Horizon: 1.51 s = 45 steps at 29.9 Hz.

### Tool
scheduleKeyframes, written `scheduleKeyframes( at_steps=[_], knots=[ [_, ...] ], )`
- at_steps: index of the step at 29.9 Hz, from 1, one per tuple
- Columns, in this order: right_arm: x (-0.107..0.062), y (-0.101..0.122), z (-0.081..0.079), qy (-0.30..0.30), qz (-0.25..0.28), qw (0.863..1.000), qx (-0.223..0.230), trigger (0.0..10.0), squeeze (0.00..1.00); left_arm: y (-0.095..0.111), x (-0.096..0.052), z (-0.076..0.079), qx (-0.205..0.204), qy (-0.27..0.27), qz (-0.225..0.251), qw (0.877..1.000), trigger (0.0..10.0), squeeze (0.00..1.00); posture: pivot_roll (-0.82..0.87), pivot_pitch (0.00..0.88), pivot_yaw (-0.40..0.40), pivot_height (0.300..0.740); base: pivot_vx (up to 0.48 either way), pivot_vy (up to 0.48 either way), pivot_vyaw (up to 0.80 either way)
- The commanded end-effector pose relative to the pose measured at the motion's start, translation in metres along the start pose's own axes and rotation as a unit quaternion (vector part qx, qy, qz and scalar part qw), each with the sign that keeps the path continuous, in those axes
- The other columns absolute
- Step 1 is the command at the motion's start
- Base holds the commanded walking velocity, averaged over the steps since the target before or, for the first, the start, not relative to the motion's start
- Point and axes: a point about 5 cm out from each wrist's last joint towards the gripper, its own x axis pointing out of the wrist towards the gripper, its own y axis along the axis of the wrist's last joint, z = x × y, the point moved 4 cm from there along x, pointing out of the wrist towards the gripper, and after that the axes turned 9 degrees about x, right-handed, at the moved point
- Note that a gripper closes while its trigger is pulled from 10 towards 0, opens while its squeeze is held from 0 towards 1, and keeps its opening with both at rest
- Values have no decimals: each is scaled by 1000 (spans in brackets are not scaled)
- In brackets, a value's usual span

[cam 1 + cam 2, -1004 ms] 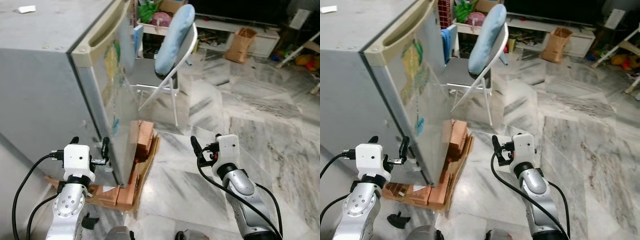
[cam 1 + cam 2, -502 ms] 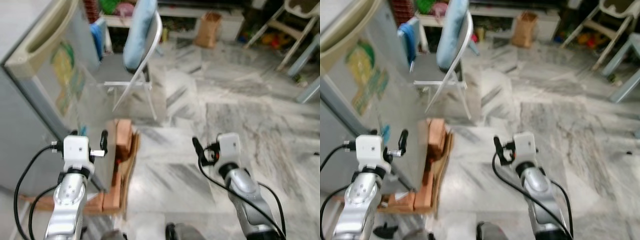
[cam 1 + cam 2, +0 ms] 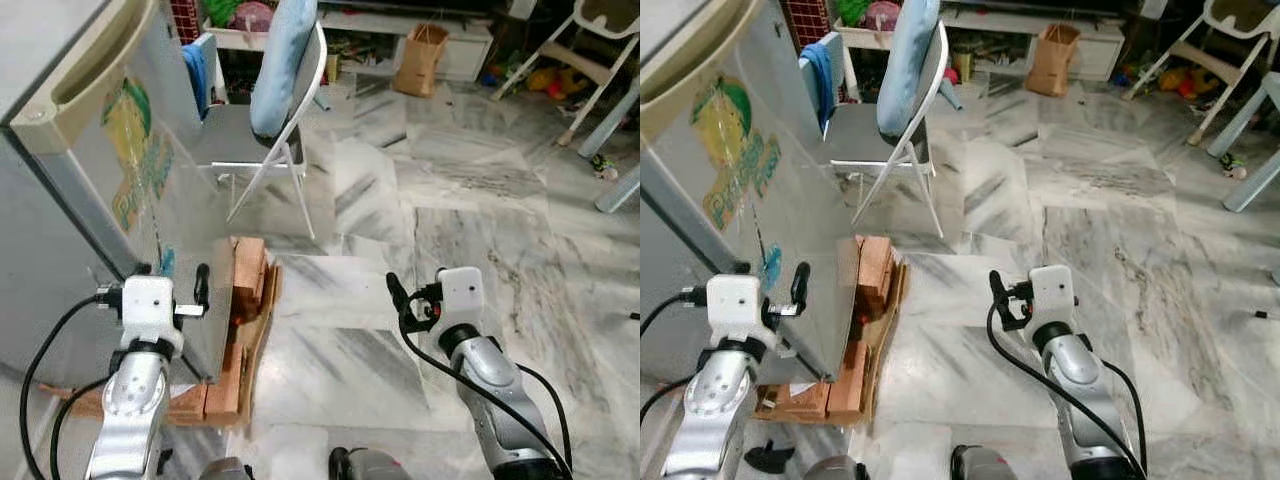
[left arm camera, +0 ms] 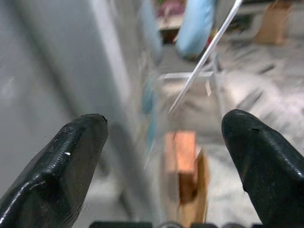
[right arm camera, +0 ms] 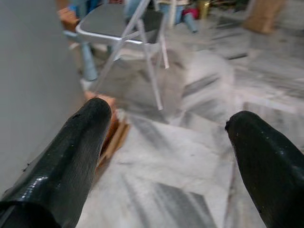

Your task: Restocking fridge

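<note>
Approach phase by my read: nothing carried, fridge (image 3: 70,190) door shut, fridge standing on bricks (image 3: 245,290) and cardboard. Left tool (image 3: 170,285) spread, empty, just beside the fridge's front corner; right tool (image 3: 415,300) spread, empty, over marble floor (image 3: 480,200) well right of the fridge. Next: reach the door handle and find restock items; only the handle is visible. Folding chair (image 3: 275,110) stands behind the fridge. Fridge interior hidden; left wrist view blurred.

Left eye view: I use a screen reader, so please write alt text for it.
A grey fridge, door shut, stands on bricks at the left, with the left claw open beside it. The right claw hangs over marble floor; a folding chair stands behind.
</note>
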Motion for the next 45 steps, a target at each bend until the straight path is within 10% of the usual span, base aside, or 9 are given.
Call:
scheduleKeyframes(
  at_steps=[1, 27, 45],
  knots=[
    [2, -2, 0, 7, -11, 1000, 7, 10000, 0, -1, -1, 3, 2, -11, -3, 1000, 10000, 0, 94, 57, -30, 740, 0, 0, 0],
    [2, -3, -3, 20, -21, 999, 21, 10000, 0, 24, 51, -36, 10, 20, 35, 999, 10000, 0, 67, 63, -12, 740, 0, 0, 0],
    [4, -9, -5, 35, -47, 998, 29, 10000, 0, 58, 55, 1, -19, -86, 84, 993, 10000, 0, 67, 67, -7, 740, 0, 0, 0]
  ],
)
